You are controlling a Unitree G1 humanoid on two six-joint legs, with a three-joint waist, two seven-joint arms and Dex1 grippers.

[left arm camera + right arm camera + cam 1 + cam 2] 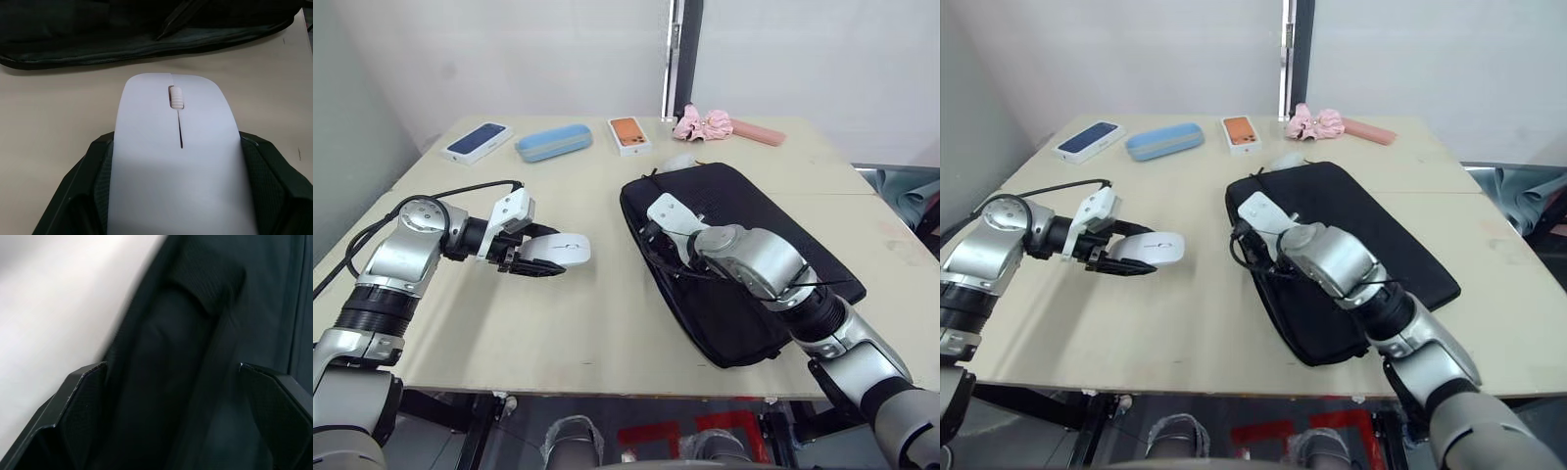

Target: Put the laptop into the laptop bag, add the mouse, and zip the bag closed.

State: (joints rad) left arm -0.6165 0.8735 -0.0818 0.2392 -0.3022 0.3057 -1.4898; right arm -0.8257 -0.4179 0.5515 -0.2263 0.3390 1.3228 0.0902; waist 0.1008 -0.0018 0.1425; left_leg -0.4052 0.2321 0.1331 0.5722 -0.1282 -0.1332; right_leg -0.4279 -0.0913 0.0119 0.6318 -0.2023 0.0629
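Fingers (pixel 266 176) of the left gripper (pixel 530 257) clamp the mouse (pixel 560 249) by its flanks above the table (pixel 607 304), beside the laptop bag (pixel 754 245). Slick and light, it likely needs that side grip. The right gripper (pixel 171 416), fingers spread, sits at the limp bag's left edge, grasping nothing.

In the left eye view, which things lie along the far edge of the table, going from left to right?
Dark blue phone box → light blue case → orange phone box → pink fabric bundle → flat pink case.
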